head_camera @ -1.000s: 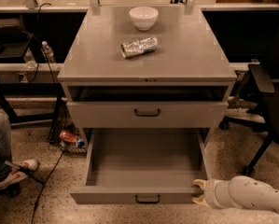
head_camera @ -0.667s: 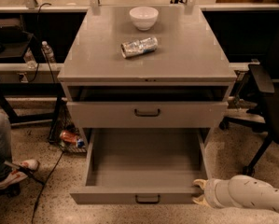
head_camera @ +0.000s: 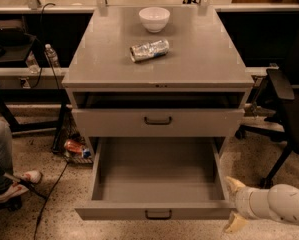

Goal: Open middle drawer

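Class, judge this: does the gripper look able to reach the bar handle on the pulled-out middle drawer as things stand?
Probably yes. The gripper sits at the right front corner of the middle drawer, fingers apart, and the handle faces outward with nothing visible between them.

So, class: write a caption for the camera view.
Middle drawer pulled open, claw at its right front corner.

No text or label can be read anywhere.
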{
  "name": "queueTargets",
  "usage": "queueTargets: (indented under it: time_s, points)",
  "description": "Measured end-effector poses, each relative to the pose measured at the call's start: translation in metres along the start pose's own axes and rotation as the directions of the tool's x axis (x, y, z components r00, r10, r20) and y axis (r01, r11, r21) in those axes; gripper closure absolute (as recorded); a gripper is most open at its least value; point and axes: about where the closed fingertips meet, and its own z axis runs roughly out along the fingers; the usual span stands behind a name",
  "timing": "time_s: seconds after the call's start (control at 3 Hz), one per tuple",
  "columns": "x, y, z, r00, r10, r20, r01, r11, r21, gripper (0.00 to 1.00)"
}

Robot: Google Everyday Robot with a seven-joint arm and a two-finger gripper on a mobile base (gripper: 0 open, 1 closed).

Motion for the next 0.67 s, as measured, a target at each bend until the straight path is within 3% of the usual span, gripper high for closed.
queueTargets:
  time_s: [0.67]
  points:
    - [0.021,-0.04,-0.03,1.0,0.01,-0.016,-0.009,0.9985,0.055,0.0]
